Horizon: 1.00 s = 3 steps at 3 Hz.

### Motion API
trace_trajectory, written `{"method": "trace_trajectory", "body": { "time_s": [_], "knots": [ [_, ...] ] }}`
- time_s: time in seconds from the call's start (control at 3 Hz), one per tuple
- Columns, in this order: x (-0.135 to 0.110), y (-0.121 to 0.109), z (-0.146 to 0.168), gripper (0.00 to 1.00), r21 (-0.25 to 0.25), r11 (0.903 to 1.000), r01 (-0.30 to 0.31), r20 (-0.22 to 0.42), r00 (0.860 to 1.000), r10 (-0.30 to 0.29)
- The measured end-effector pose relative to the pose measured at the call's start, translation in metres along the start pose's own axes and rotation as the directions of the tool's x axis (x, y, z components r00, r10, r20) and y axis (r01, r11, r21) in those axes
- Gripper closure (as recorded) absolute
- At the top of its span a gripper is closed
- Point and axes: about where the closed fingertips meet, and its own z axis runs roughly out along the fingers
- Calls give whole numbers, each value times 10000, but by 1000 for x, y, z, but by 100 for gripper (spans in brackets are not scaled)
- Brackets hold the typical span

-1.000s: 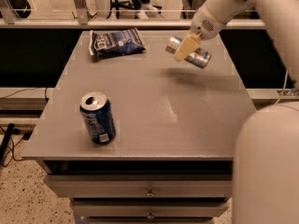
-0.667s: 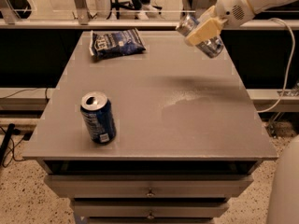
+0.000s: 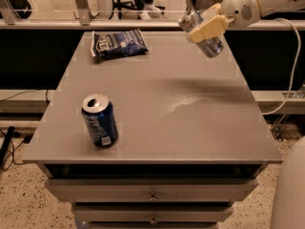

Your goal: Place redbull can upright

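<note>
The redbull can (image 3: 213, 46) is a slim silver can held tilted in the air over the far right part of the grey table (image 3: 157, 104). Its silver top points up and to the left, its lower end down and to the right. My gripper (image 3: 206, 28) reaches in from the upper right and is shut on the can around its middle, with a cream-coloured finger (image 3: 208, 27) across the front of it. The can does not touch the table.
A wider dark blue soda can (image 3: 99, 120) stands upright at the near left of the table. A blue snack bag (image 3: 117, 43) lies at the far left. Drawers sit under the table front. A white cable hangs at the right.
The gripper has lifted the can higher and carried it further toward the far right edge of the table. The arm has swung mostly out of the lower right of the view.
</note>
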Motion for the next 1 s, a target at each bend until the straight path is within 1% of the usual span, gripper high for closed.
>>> {"method": "trace_trajectory", "body": {
  "time_s": [0.33,0.67,1.0],
  "knots": [
    [-6,-9,-3,100,-253,9992,308,1724,9847,-260],
    [-5,-13,-24,100,-162,9992,355,3315,9430,-281],
    [6,-9,-52,100,221,9998,4,4461,8949,-102]
  ]
}}
